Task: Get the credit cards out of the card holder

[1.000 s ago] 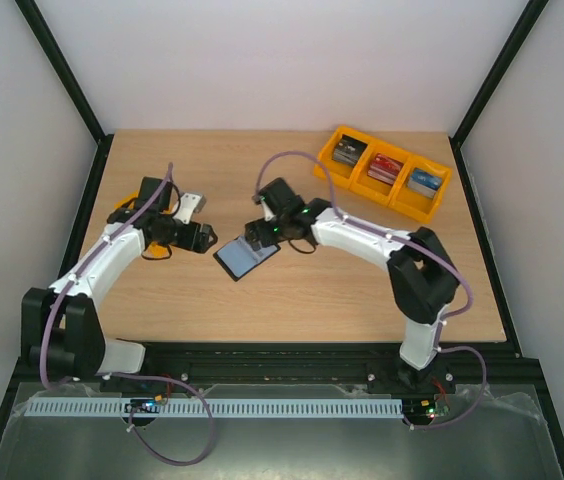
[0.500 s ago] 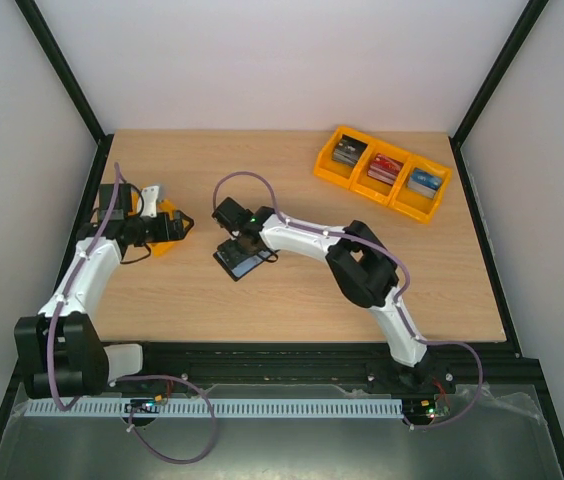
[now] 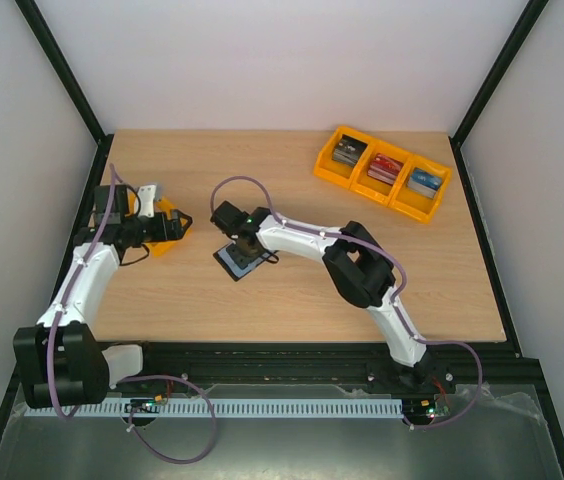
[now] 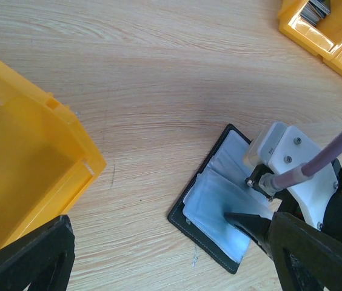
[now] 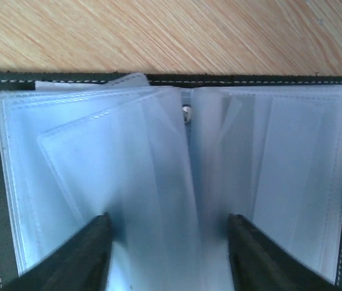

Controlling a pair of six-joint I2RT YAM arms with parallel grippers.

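The card holder (image 3: 238, 262) lies open and flat on the wooden table, black with grey-blue clear pockets (image 5: 159, 163) fanned out. My right gripper (image 5: 170, 242) hangs straight over it, jaws apart, both fingertips (image 5: 83, 251) resting on the pocket leaves near the spine. In the left wrist view one right fingertip (image 4: 247, 221) presses on the card holder (image 4: 210, 182). My left gripper (image 4: 171, 267) is open and empty, well left of the holder beside a small yellow tray (image 4: 31, 176). No credit cards show; whether any sit inside the pockets I cannot tell.
A three-compartment yellow tray (image 3: 382, 172) with thick stacks of dark, red and blue cards stands at the back right. The small yellow tray (image 3: 169, 222) sits under my left gripper (image 3: 162, 225) at the left. Black frame posts edge the table.
My right gripper moved left and down onto the open holder and its jaws narrowed. My left arm drew back left to the small yellow tray.
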